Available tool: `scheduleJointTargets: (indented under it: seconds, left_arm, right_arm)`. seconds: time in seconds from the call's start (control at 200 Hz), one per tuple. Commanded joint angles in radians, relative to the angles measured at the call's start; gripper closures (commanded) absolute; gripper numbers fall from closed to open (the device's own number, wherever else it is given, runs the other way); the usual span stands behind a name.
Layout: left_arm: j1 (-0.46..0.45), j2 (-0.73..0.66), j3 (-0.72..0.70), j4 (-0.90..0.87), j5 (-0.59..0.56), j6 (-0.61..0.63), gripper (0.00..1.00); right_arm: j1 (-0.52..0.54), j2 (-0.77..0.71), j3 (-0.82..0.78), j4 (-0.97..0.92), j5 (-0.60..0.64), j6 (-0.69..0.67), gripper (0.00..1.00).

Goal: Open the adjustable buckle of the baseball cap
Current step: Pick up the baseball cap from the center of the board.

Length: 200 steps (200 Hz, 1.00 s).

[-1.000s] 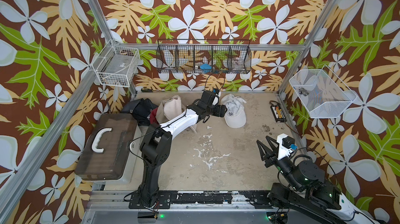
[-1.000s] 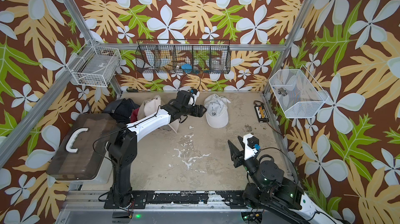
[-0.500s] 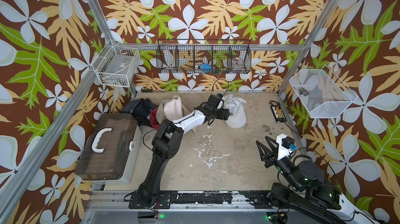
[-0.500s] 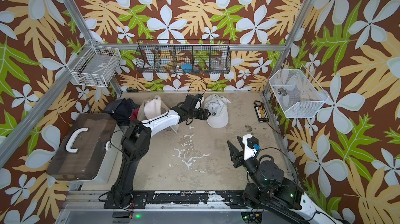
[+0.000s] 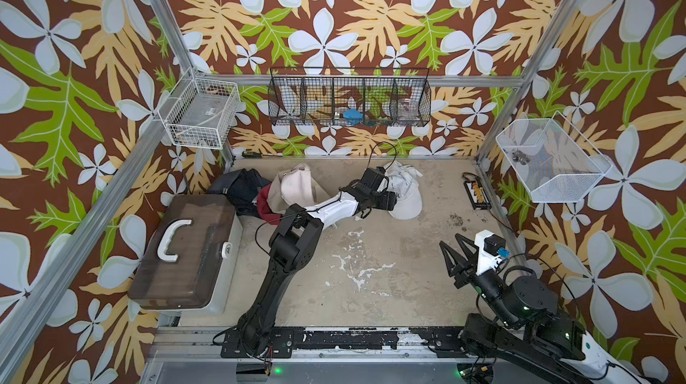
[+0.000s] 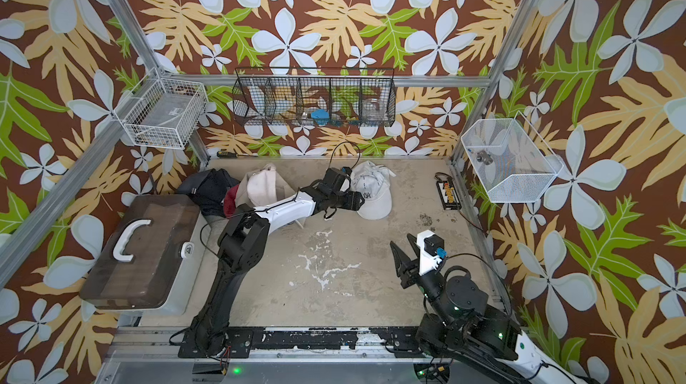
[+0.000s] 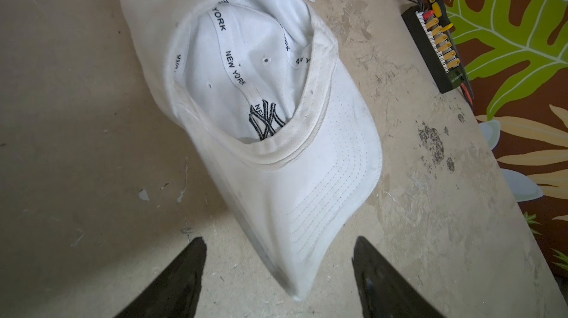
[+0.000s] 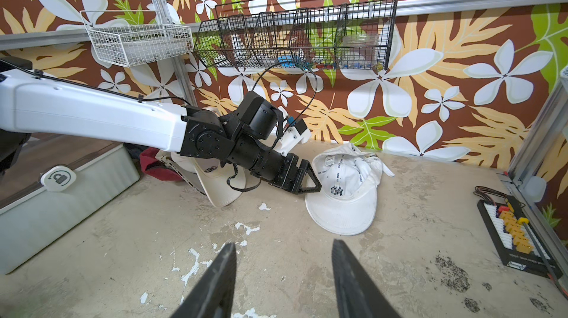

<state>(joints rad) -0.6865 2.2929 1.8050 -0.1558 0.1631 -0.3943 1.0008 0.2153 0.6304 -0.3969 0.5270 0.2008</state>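
Left pincer (image 7: 278, 239), jaws spread and gripping nothing, brackets the brim tip of the white cotton baseball cap (image 7: 255, 110), which lies upside down at the far side of the stained beige table (image 5: 389, 289). Right pincer (image 8: 282, 245) hangs released, well apart. A cream cap (image 5: 293, 187) lies beside the left arm, and a black connector board (image 5: 476, 195) sits by the right wall.

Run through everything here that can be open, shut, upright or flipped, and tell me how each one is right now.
White cap, upside down, inside showing.
Left gripper, open around the brim's edge, not gripping.
Right gripper, open, empty.
Case, lid shut.
Beige cap, tilted, brim down.
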Motion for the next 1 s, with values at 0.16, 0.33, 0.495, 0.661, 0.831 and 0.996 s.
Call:
scheduleJointTargets:
  seconds: [0.16, 0.33, 0.495, 0.661, 0.831, 0.996]
  left_arm:
    - [-0.008, 0.035, 0.020, 0.045, 0.050, -0.032, 0.34]
    - [-0.008, 0.053, 0.031, 0.070, 0.059, -0.047, 0.55]
    - [-0.008, 0.069, 0.047, 0.068, 0.068, -0.060, 0.78]
    - [-0.008, 0.038, 0.009, 0.068, 0.052, -0.039, 0.95]
    - [-0.008, -0.041, -0.082, 0.096, 0.039, -0.025, 1.00]
    - [-0.008, -0.128, -0.179, 0.126, 0.018, -0.017, 1.00]
  right_arm:
    - [0.001, -0.003, -0.001, -0.002, 0.001, -0.001, 0.48]
    - [0.001, -0.004, -0.001, -0.002, 0.001, -0.001, 0.48]
    - [0.001, -0.003, -0.003, -0.002, 0.003, -0.001, 0.48]
    - [0.001, -0.003, -0.001, -0.003, 0.007, 0.000, 0.48]
    - [0.001, 0.001, -0.001, -0.003, 0.009, 0.002, 0.48]
    - [0.001, 0.004, 0.000, -0.005, 0.018, 0.003, 0.48]
